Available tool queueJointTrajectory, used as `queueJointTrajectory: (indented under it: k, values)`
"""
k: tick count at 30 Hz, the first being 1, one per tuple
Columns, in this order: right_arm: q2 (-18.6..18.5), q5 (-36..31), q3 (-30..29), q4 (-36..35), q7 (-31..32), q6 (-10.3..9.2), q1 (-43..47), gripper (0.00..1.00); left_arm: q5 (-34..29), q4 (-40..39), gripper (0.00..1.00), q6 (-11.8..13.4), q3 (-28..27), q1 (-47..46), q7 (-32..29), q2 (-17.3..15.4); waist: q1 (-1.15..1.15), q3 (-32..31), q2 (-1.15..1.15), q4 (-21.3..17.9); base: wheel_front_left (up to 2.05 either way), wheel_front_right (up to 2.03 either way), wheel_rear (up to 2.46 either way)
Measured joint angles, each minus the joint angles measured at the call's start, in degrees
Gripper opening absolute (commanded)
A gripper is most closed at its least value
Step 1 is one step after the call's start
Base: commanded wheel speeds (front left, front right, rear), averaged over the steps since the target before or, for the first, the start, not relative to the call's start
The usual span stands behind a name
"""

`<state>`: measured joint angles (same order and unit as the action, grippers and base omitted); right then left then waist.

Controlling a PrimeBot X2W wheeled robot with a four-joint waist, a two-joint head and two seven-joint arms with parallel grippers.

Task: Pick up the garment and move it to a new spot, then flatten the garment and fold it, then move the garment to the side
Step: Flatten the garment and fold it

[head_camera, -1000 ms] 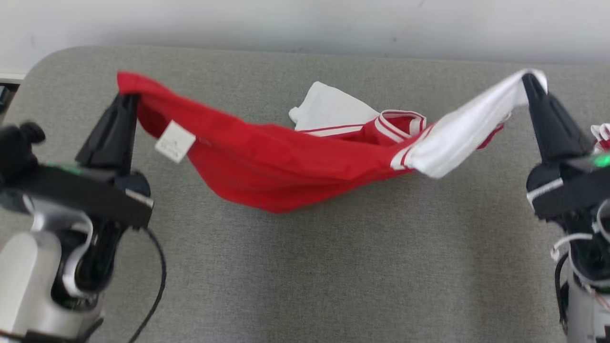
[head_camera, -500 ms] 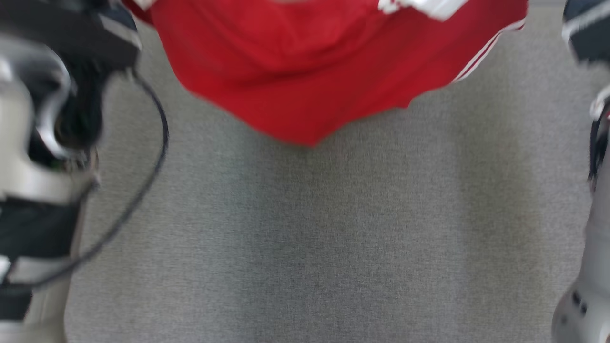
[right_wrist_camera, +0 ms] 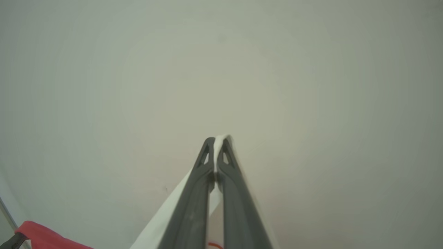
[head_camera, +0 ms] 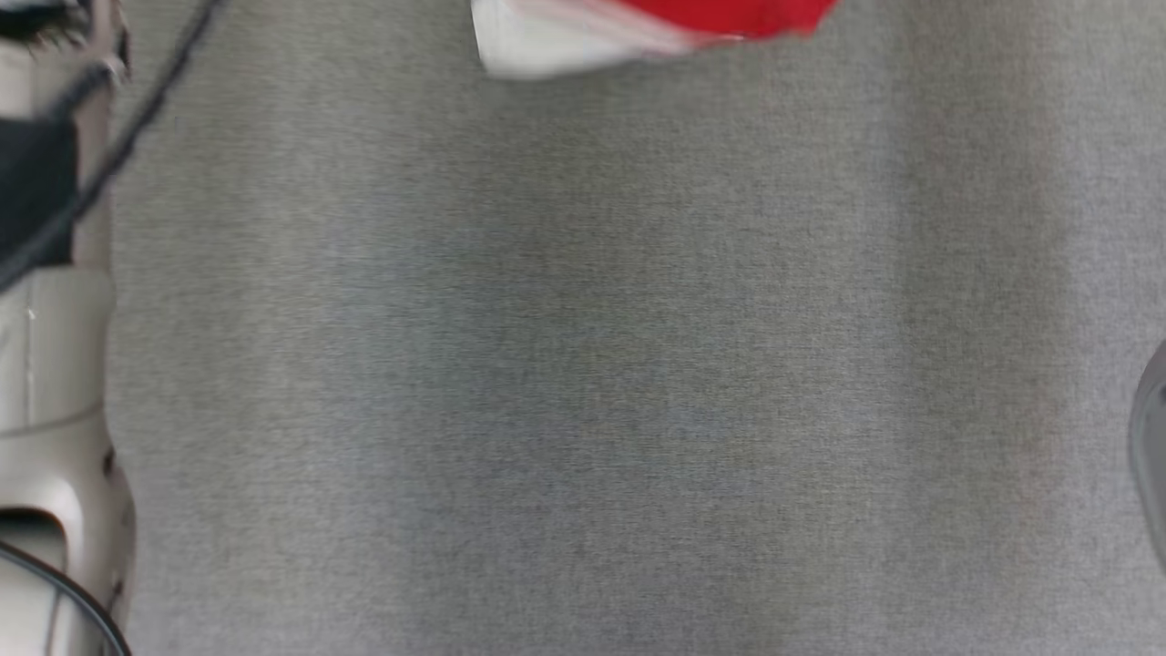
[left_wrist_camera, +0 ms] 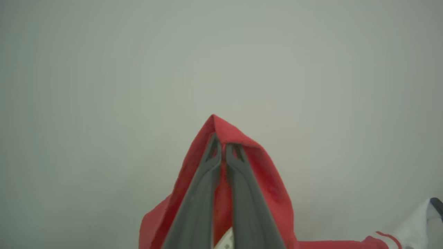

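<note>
The flat grey cloth-covered table had lots of open room to move across its middle. The red and white garment hung in the way at the far side. The pale left arm and its black cable blocked the left side.

- The garment sits at the top edge of the head view, just left of centre, with the table spreading below it.
- The left forearm runs down the left edge, and a cable crosses its upper part.
- A garment corner is pinched between the 2 fingers of the left gripper, draping to both sides and trailing lower right.
- A garment edge lies between the 2 fingers of the right gripper, trailing lower left.
</note>
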<state>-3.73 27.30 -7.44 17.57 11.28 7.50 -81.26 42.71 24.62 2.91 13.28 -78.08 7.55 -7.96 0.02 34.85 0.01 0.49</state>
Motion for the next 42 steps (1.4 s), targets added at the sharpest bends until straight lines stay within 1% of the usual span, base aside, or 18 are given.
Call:
queueJointTrajectory:
  k: [2,5,8,11,13,15,18,21,24,27,30,34,36,39,42]
  values:
    - [0.3,0.02,-0.49,3.25,-3.42,0.0,-3.14,0.0,-1.19,1.91,0.0,-0.29,-0.29,-1.77,2.59,-0.07,0.0,0.53,0.0,-0.74,0.0,0.0,0.0]
    - [0.65,0.91,-0.92,8.03,-7.15,0.0,-7.06,0.0,-3.5,3.71,0.0,-1.47,0.79,-4.69,4.32,-0.93,-0.01,0.56,0.0,-1.89,0.0,0.0,0.0]
    - [0.67,1.51,-0.46,11.81,-11.26,0.0,-9.87,0.0,-5.43,4.54,0.0,-1.38,0.29,-6.95,6.22,-1.54,-0.01,-0.35,0.0,-2.68,0.0,0.0,0.0]
    - [0.77,3.64,0.23,13.79,-15.7,0.0,-12.45,0.0,-7.21,2.37,0.0,-0.19,-2.66,-9.08,7.22,-1.65,-0.02,-1.59,0.0,-3.15,0.0,0.0,0.0]
    - [0.77,3.86,1.1,14.23,-17.89,0.0,-13.49,0.0,-9.62,-1.41,0.0,0.18,-5.43,-9.85,7.37,-1.22,-0.04,-2.22,-0.02,-3.43,0.0,0.0,0.0]
    - [0.76,3.56,2.03,14.9,-18.86,0.01,-13.33,0.0,-10.62,-3.72,0.0,-0.65,-7.05,-9.12,7.38,-0.09,-0.05,-2.55,-0.03,-3.71,0.0,0.0,0.0]
    - [0.1,3.27,3.61,16.67,-17.51,0.0,-10.49,0.0,-11.03,-2.03,0.0,-2.49,-7.08,-4.25,7.44,1.65,-0.04,-2.61,-0.03,-3.54,0.0,0.0,0.0]
    - [-0.93,3.82,5.64,17.33,-14.27,0.0,-6.09,0.0,-11.31,1.47,0.0,-4.5,-6.39,-0.22,7.44,2.14,-0.01,-2.19,-0.02,-3.12,0.0,0.0,0.0]
    - [-2.79,5.23,7.0,15.8,-10.5,0.0,-1.92,0.0,-11.41,4.24,0.0,-6.09,-5.99,2.35,7.44,2.46,-0.02,-1.9,-0.02,-2.58,0.0,0.0,0.0]
    - [-5.16,6.98,6.55,13.22,-5.88,0.0,2.33,0.0,-10.53,5.87,0.0,-7.33,-5.68,4.05,7.44,2.7,-0.02,-1.95,-0.02,-2.1,0.0,0.0,0.0]
    - [-6.76,7.71,5.45,10.05,0.74,0.0,8.06,0.0,-9.2,6.51,0.0,-8.31,-5.52,6.41,7.44,2.81,-0.02,-2.67,-0.02,-1.77,0.0,0.0,0.0]
    - [-8.25,9.24,3.57,2.22,12.2,0.01,16.83,0.0,-6.48,4.98,0.0,-9.48,-4.58,10.63,5.84,2.87,-0.02,-4.15,-0.02,-1.2,0.0,0.0,0.0]
    - [-8.9,9.88,2.15,-2.66,19.14,0.0,22.54,0.0,-5.2,3.11,0.0,-9.62,-3.56,14.06,3.93,2.5,-0.02,-5.11,-0.02,-0.83,0.0,0.0,0.0]
    - [-8.16,10.5,-1.66,-10.63,28.16,0.0,31.19,0.0,-2.2,-1.37,0.0,-9.98,-2.79,20.51,1.0,2.23,-0.02,-6.8,-0.02,-0.3,0.0,0.0,0.0]
    - [-6.58,10.1,-5.25,-19.25,36.09,0.0,39.15,0.0,-0.11,-7.25,0.0,-9.87,-3.03,28.17,-1.92,0.87,-0.03,-8.68,-0.02,0.2,0.0,0.0,0.0]
